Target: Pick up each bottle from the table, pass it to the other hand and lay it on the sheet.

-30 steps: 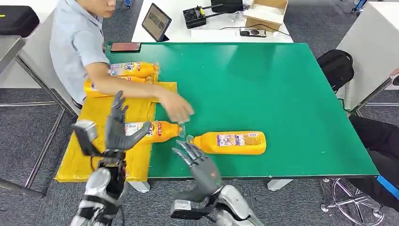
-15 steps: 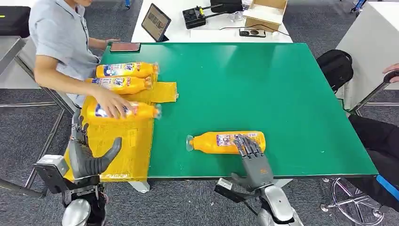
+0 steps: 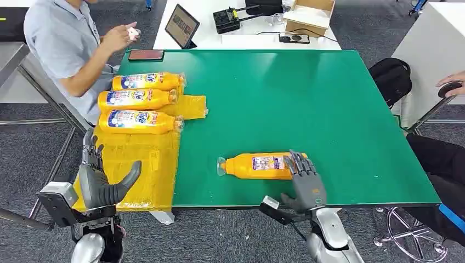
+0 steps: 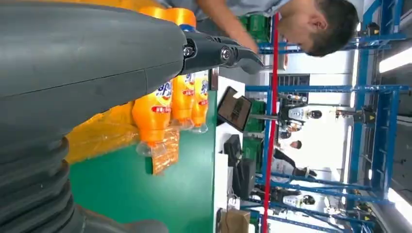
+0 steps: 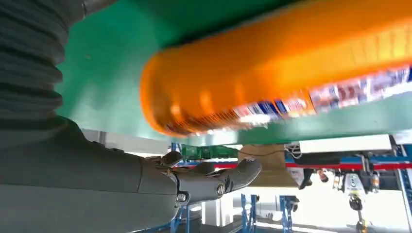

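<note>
We see one orange bottle (image 3: 265,166) lying on its side low on the green table (image 3: 307,104), near its front edge, open green beyond. Our right hand (image 3: 305,181) rests spread fingers over its base end, not gripping. Our left hand (image 3: 101,178) hangs open off the sheet's lower-left edge. Three bottles (image 3: 140,101) lie on the yellow sheet (image 3: 137,164).
</note>
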Tool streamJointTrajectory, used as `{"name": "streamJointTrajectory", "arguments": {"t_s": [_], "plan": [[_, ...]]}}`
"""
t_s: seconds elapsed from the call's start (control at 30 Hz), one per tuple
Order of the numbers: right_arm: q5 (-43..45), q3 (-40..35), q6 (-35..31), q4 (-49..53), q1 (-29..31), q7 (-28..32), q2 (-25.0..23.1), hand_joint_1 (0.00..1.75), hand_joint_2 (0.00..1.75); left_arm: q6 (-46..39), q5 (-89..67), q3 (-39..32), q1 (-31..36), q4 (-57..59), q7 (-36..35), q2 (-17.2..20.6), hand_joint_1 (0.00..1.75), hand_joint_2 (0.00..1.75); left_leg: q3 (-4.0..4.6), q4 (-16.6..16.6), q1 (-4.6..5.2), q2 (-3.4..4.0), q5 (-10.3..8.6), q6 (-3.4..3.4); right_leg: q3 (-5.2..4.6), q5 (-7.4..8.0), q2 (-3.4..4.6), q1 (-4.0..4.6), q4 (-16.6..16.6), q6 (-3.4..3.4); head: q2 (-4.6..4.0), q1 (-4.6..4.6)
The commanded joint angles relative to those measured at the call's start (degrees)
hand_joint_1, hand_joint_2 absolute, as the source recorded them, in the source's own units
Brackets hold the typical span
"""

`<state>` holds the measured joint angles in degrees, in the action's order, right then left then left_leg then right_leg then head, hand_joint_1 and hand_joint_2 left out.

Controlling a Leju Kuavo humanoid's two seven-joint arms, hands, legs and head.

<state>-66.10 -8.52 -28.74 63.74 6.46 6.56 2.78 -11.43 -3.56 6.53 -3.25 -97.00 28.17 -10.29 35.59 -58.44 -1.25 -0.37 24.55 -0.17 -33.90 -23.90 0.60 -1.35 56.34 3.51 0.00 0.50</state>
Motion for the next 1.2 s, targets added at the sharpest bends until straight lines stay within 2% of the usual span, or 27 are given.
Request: {"name": "streamJointTrajectory", "arguments": {"t_s": [0.03,0.1,0.2,0.3,0.33,0.6,0.93,1.2], "plan": [[1.94,0.29,0.71,-10.71,7.16,0.44,-1.08,0.0,1.75,0.69,0.68,1.77,2.75,4.48,-0.68,1.1,0.0,1.75,-0.22,0.08,0.01,0.05,0.04,0.06,0.21,-0.03,-0.02,0.03,-0.08,-0.13,0.0,0.02],[2.09,0.26,0.89,-12.18,7.97,0.42,-1.24,0.0,1.75,0.64,0.68,1.84,3.0,4.93,-0.65,1.06,0.0,1.75,-0.41,0.12,0.01,0.13,0.09,0.1,0.38,-0.05,0.03,0.05,-0.12,-0.21,0.0,0.0],[3.29,0.06,1.99,-16.47,10.07,0.64,-2.0,0.0,1.75,0.99,1.0,2.18,3.63,6.05,-1.42,1.19,0.0,1.75,-0.2,0.08,0.01,0.08,0.03,0.06,0.18,0.0,0.03,0.02,-0.07,-0.12,0.0,0.02],[3.4,-0.18,1.78,-17.73,10.53,0.68,-2.34,0.0,1.75,0.88,0.91,2.21,3.83,6.52,-1.44,1.26,0.0,1.75,-0.46,0.15,0.0,0.13,0.09,0.09,0.43,-0.05,0.02,0.06,-0.14,-0.25,0.0,0.02],[3.54,-0.25,2.18,-18.32,10.8,0.58,-2.42,0.0,1.75,0.71,0.76,2.13,3.9,6.59,-1.56,1.31,0.0,1.75,-0.29,0.1,0.0,0.09,0.05,0.06,0.27,-0.02,0.02,0.04,-0.09,-0.17,0.0,0.02],[2.53,-0.99,3.85,-24.47,13.74,-3.23,-2.31,0.0,1.75,1.34,3.25,0.48,4.5,8.79,-5.0,1.35,0.0,1.75,-0.36,0.13,0.0,0.07,0.05,0.07,0.35,-0.04,-0.02,0.05,-0.12,-0.18,0.0,0.02],[1.22,-3.12,9.82,-35.85,24.24,-6.07,-2.94,0.0,1.75,3.15,6.02,0.0,6.75,11.52,-6.76,0.99,0.0,1.75,-0.36,0.1,-0.01,0.2,-0.06,0.11,0.29,0.16,0.05,0.05,-0.1,-0.2,0.0,0.0],[1.18,-3.21,9.58,-35.98,24.12,-6.15,-3.02,0.0,1.75,3.14,6.01,0.02,6.6,11.52,-6.74,1.02,0.0,1.75,-0.36,0.09,0.0,0.08,-0.16,0.14,0.32,0.19,-0.06,0.04,-0.08,-0.17,0.0,0.02]]}}
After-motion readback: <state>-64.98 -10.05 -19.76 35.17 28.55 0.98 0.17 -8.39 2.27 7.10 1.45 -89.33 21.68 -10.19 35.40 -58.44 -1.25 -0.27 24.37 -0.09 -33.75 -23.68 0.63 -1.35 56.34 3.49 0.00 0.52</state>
